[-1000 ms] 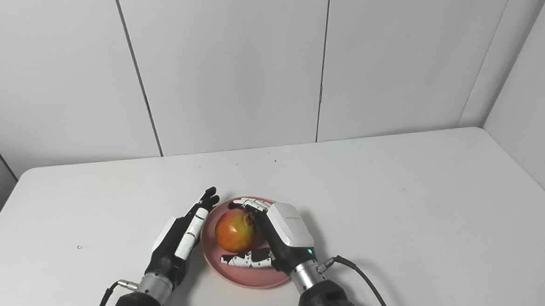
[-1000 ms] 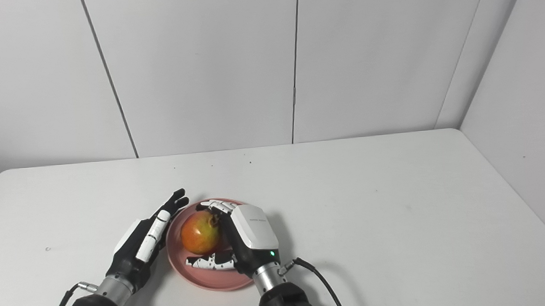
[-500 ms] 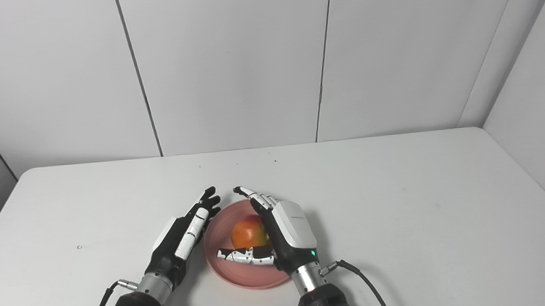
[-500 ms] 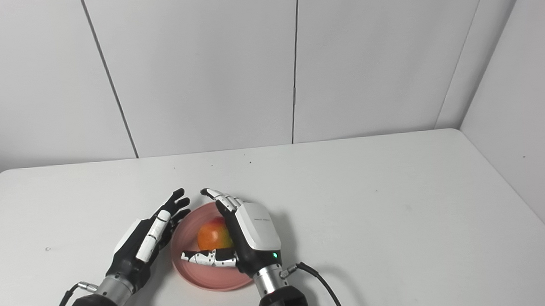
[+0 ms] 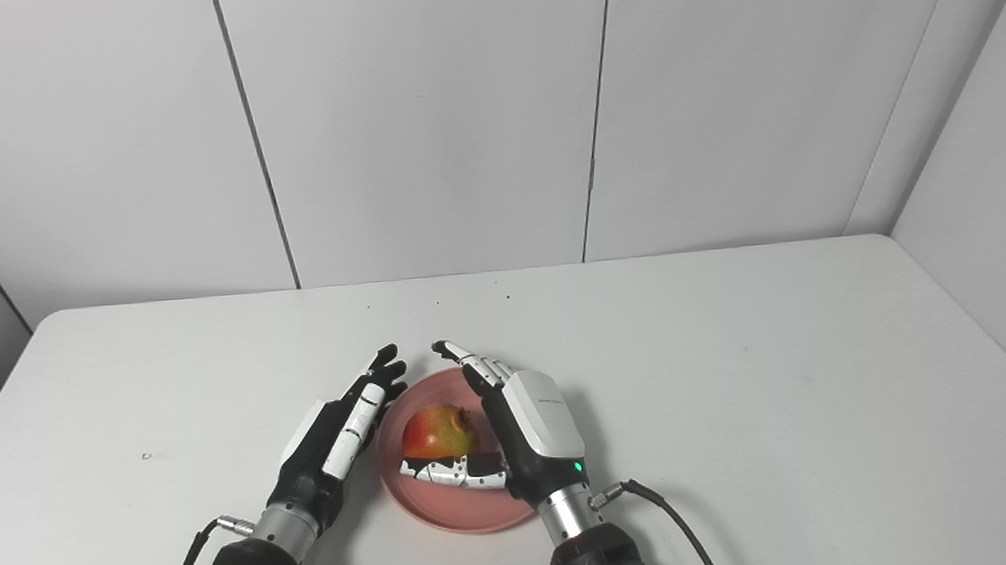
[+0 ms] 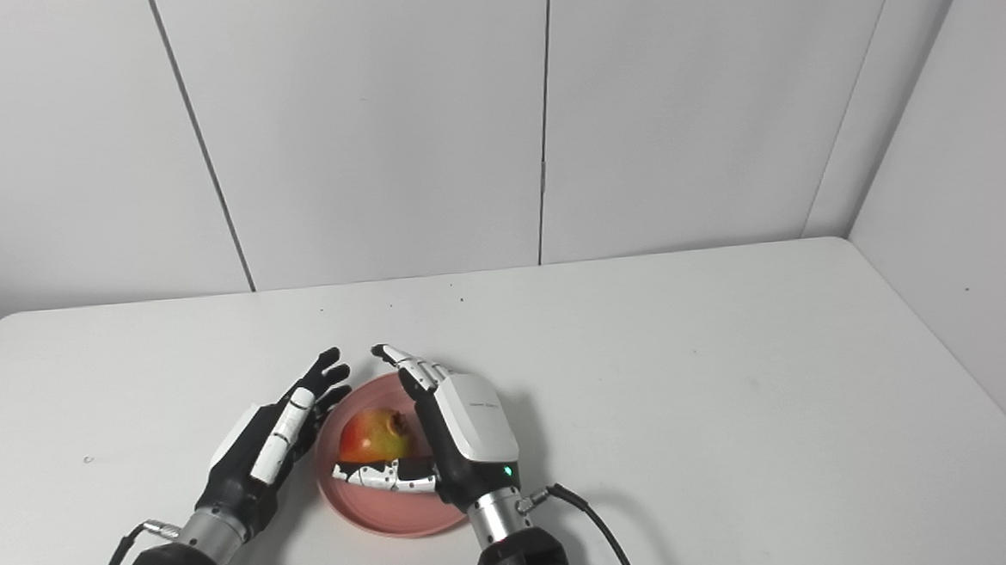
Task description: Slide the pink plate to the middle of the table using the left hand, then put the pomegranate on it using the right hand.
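Observation:
A pink plate (image 5: 472, 508) lies on the white table near its front edge. On it rests a red and yellow pomegranate (image 5: 432, 433), free of any grip. My right hand (image 5: 528, 428) is open just right of the fruit, fingers stretched out past it and thumb (image 5: 444, 472) lying in front of it. My left hand (image 5: 338, 429) is open too, flat on its edge against the plate's left rim. In the right eye view the pomegranate (image 6: 373, 435) shows between the left hand (image 6: 274, 436) and the right hand (image 6: 467, 426).
The white table (image 5: 732, 374) stretches far to the right and back, ending at grey wall panels. A black cable (image 5: 670, 510) trails from my right wrist over the table's front.
My right hand has let go of the pomegranate and spread its fingers. The fruit has settled on the plate and rolled slightly left. The left hand has stayed put.

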